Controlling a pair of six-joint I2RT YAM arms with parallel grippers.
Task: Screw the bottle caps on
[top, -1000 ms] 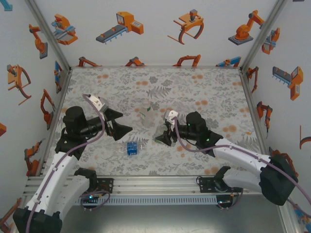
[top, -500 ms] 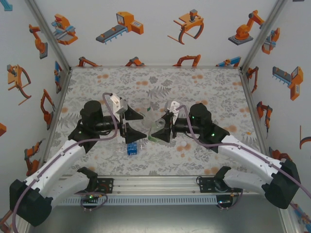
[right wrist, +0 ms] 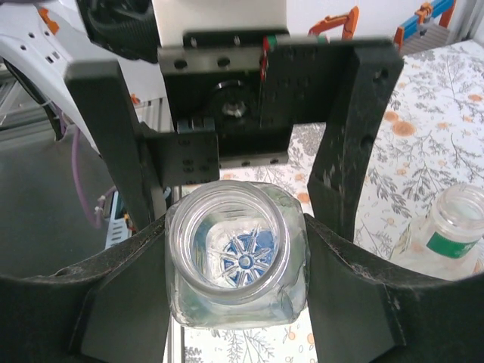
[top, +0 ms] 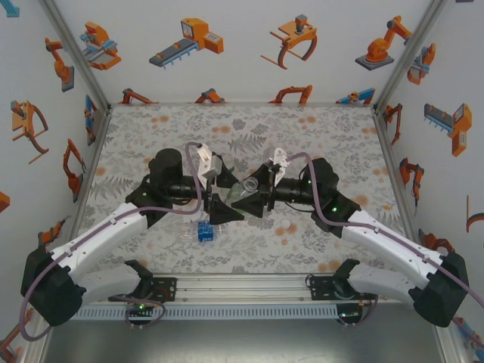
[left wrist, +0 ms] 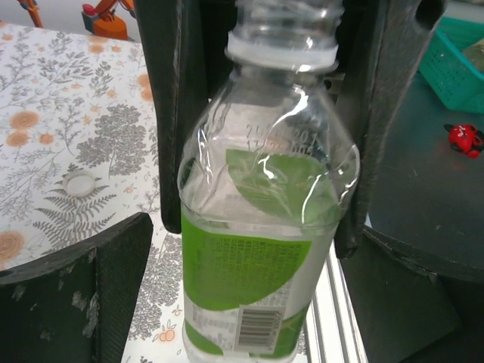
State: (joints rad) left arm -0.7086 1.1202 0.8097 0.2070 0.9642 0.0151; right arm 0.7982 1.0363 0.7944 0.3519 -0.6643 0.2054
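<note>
- Right gripper, frame centre, grips the bottle under its open mouth.
- Left gripper fingers stand wide around the bottle's lower part.
- A cap lies middle left.

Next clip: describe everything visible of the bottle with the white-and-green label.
The bottle is clear, glossy plastic with a white-and-green label bearing a leaf and a barcode, a white collar ring and bare threads; no cap. It is off the table, lying roughly level. The right gripper clamps its shoulder; the left gripper flanks its lower half, open, a gap showing on one side.
</note>
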